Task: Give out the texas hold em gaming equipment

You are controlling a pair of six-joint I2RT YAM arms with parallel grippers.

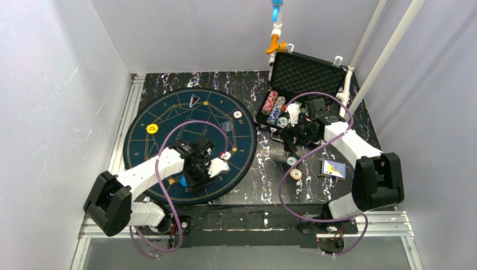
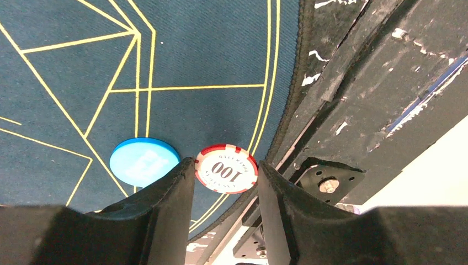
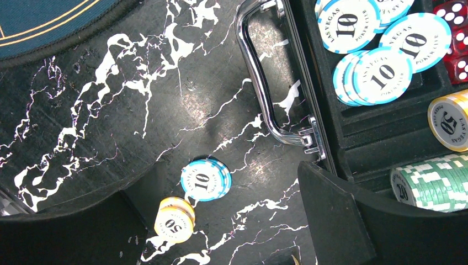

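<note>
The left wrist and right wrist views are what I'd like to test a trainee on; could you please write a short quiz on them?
1. True or false: the red-and-white chip that the left gripper straddles lies on the mat.
2. Which number is printed on the light-blue chips lying on the table outside the case? A) 10 B) 25 C) 100
3. Fill in the blank: the right gripper, with nothing held, is ____.

Key: 1 true; 2 A; 3 open.
</note>
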